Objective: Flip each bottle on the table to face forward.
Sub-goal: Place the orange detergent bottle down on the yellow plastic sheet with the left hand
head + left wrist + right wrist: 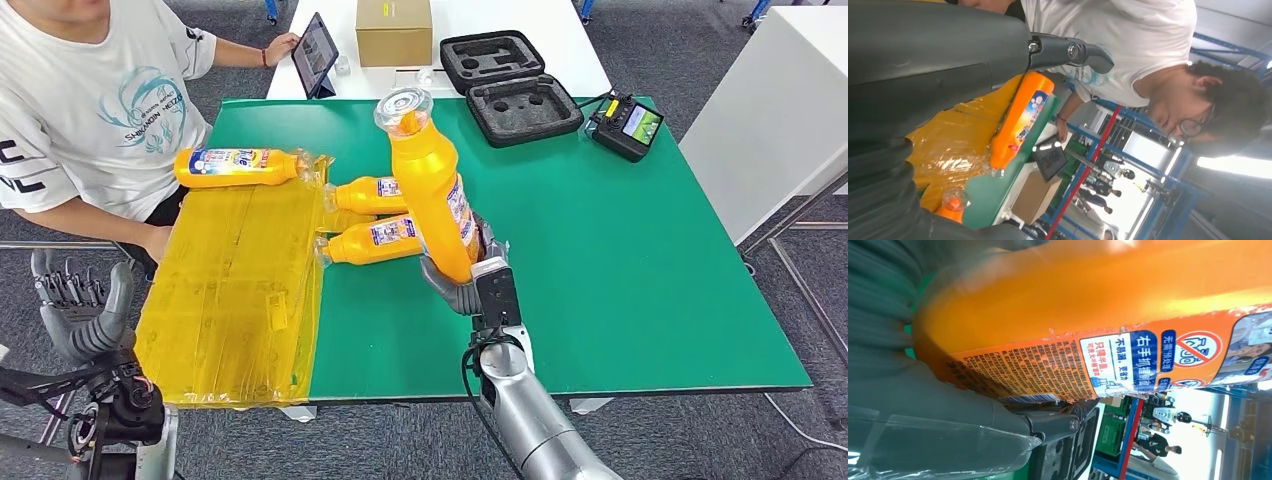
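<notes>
Right hand (478, 283) is gripping raised bottle (432, 190) near its base; top-heavy tilt is risking slippage onto lying bottles (372, 218).

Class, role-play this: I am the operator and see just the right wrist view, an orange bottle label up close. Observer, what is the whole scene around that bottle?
Observer: The right hand holds that bottle lifted and tilted, cap up, above the green table.
Operator: Other bottles?
Observer: Three lie flat: one on the yellow sheet, two beside it.
Operator: The left hand?
Observer: The left hand holds nothing, off the table beside a seated person.
</notes>
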### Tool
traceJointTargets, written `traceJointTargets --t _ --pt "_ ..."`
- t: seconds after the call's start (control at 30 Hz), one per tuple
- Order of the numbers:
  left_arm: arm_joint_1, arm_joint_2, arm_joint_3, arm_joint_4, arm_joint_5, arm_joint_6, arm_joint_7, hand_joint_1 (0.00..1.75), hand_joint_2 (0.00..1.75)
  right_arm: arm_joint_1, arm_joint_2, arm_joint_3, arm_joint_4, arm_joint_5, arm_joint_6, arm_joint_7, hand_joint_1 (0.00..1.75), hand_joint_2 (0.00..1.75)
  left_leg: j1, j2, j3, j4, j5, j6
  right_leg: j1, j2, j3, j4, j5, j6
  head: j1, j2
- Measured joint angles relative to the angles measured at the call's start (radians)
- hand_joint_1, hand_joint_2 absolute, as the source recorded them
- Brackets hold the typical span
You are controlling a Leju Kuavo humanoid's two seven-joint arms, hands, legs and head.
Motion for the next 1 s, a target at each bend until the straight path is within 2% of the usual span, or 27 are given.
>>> traceJointTargets --t 0.1,0.2,0.37,0.5,0.67,1.0 --pt "0.006 0.0 -0.03 0.002 0.037 -0.09 0.084 0.0 1.75 -0.002 0.0 0.003 0.013 0.01 0.012 0.0 1.75 1.75 0.0 0.0 0.0 0.0 0.0 0.0 0.0 0.0 0.0 0.0 0.0 0.0 0.0 0.0" --pt "0.008 -0.002 -0.108 0.024 0.028 -0.182 0.163 0.0 1.75 -0.005 0.007 0.02 0.043 0.032 0.031 0.0 1.75 1.75 0.0 0.0 0.0 0.0 0.0 0.0 0.0 0.0 0.0 0.0 0.0 0.0 0.0 0.0" --pt "-0.012 -0.005 -0.287 0.109 -0.024 -0.221 0.192 0.0 1.75 -0.008 0.046 0.075 0.1 0.078 0.062 0.0 1.75 1.75 0.0 0.0 0.0 0.0 0.0 0.0 -0.001 0.0 0.0 0.0 0.0 0.0 0.0 0.0" --pt "-0.03 -0.002 -0.383 0.169 -0.028 -0.224 0.183 0.0 1.75 -0.017 0.076 0.124 0.158 0.108 0.092 0.0 1.75 1.75 0.0 0.0 0.0 0.0 0.0 0.0 0.0 0.0 0.0 0.0 0.0 0.0 0.0 0.0" --pt "-0.043 0.01 -0.433 0.205 -0.025 -0.227 0.178 0.0 1.75 -0.025 0.096 0.168 0.22 0.126 0.114 0.0 1.75 1.75 0.0 0.0 0.0 0.0 0.0 0.0 0.0 0.0 0.0 0.0 0.0 0.0 0.0 0.0" --pt "-0.048 0.028 -0.468 0.228 -0.029 -0.241 0.165 0.0 1.75 -0.059 0.103 0.2 0.294 0.143 0.128 0.032 1.75 1.75 0.0 0.0 0.0 0.0 0.0 0.0 0.0 0.0 0.0 0.0 0.0 0.0 0.0 0.0"
